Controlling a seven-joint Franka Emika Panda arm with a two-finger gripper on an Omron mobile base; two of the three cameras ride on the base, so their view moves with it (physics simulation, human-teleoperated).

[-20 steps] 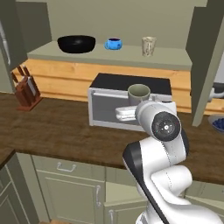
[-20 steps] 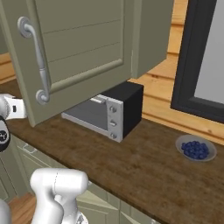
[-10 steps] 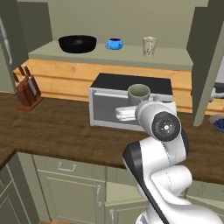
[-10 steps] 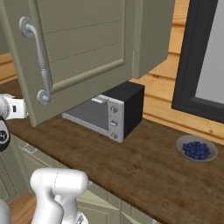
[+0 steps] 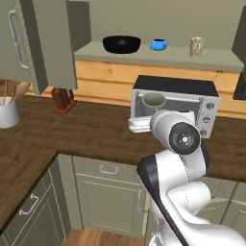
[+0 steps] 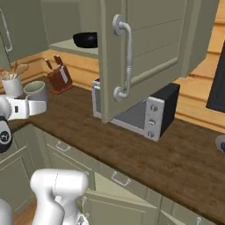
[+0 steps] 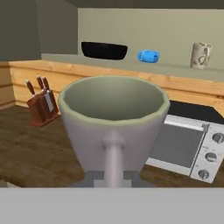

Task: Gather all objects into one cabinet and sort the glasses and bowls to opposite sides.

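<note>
The gripper is clenched on the grey tumbler, holding it upright, mouth up, above the counter in front of the microwave. The cabinet shelf lies above and beyond the cup, with the black bowl and blue bowl side by side toward its left and the cream cup well apart to the right (the likely side for the tumbler). The cup's body hides the finger tips, and the open door blocks most of the shelf in the right base view.

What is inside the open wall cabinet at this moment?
On the cabinet shelf stand the black bowl, the blue bowl and the cream cup. The shelf's right end is cut off by the picture edge in the hand view.
</note>
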